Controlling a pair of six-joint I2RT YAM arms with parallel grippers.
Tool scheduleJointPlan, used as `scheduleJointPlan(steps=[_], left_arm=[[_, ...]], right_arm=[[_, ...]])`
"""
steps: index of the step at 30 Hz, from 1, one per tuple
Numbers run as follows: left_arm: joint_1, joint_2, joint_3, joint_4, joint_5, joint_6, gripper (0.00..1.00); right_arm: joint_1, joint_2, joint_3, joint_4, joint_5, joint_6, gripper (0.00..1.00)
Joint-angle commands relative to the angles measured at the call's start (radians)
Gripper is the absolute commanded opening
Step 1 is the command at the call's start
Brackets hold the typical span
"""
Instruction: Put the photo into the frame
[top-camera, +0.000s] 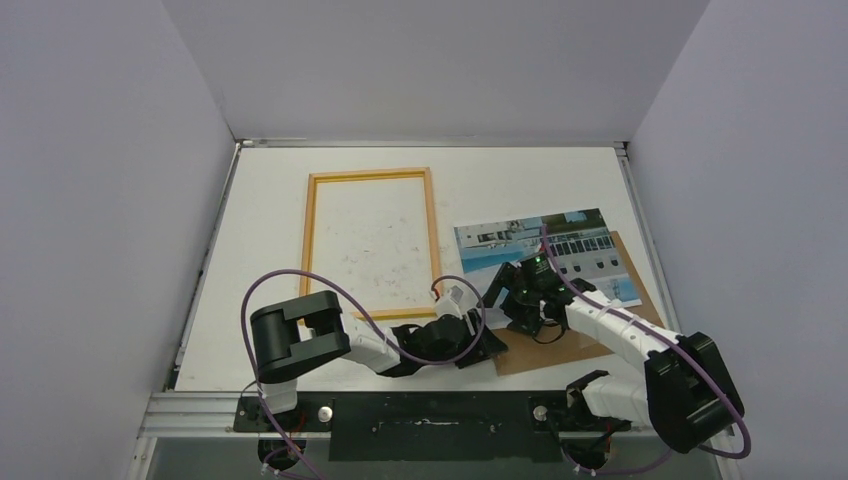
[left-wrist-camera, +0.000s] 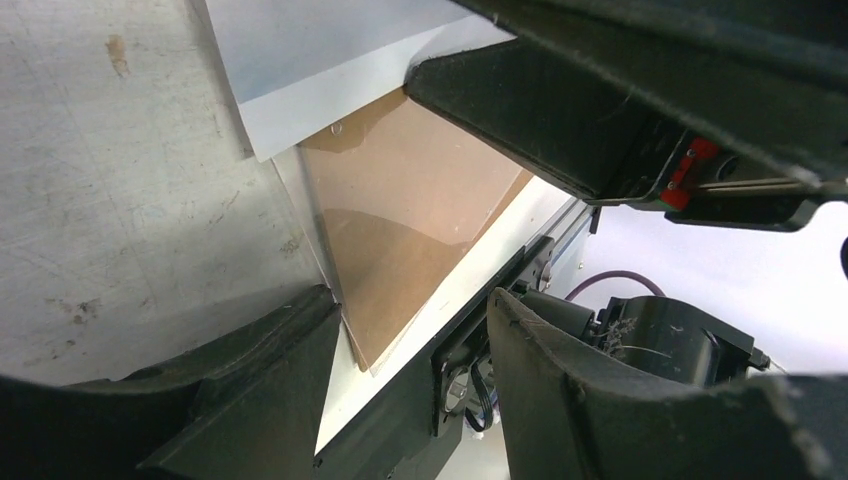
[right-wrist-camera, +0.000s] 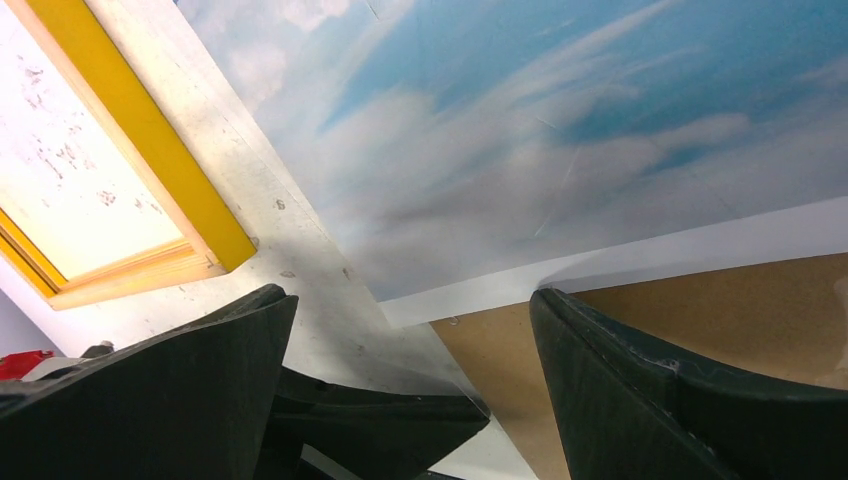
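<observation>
**Yellow frame open, photo sitting off to its right**

The blue-sky photo (top-camera: 580, 240) lies face up on a brown board (top-camera: 540, 358), just right of the frame (top-camera: 370, 175) and not in it. The right gripper (top-camera: 522, 300) is the nearer one. It hangs over the photo's near-left corner with its jaws spread wide and nothing in them, so the print lies just ahead of it. The left gripper (top-camera: 483, 345) sits low by the board's near-left corner, jaws apart too, gripping nothing that I can see. The photo's long axis runs left-right, a bit tilted, cloud side toward the arms. The frame's long axis runs away from the arms, so I reckon it needs a quarter turn.
</observation>
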Motion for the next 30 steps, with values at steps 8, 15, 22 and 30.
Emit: scheduleJointPlan(steps=[8, 15, 22, 30], left_arm=[[-0.022, 0.034, -0.094, -0.065, -0.040, -0.011, 0.58], [0.006, 0.034, -0.105, -0.002, -0.025, 0.019, 0.58], [0.023, 0.039, -0.104, -0.047, -0.043, 0.009, 0.57], [0.024, 0.045, -0.089, -0.093, -0.043, 0.010, 0.57]], right_arm=[[0.006, 0.133, -0.095, -0.070, 0.020, -0.048, 0.94], [0.006, 0.042, -0.024, -0.118, 0.010, -0.147, 0.94], [0.003, -0.085, 0.084, -0.234, 0.100, -0.278, 0.98], [0.004, -0.268, 0.109, -0.515, 0.312, -0.178, 0.98]])
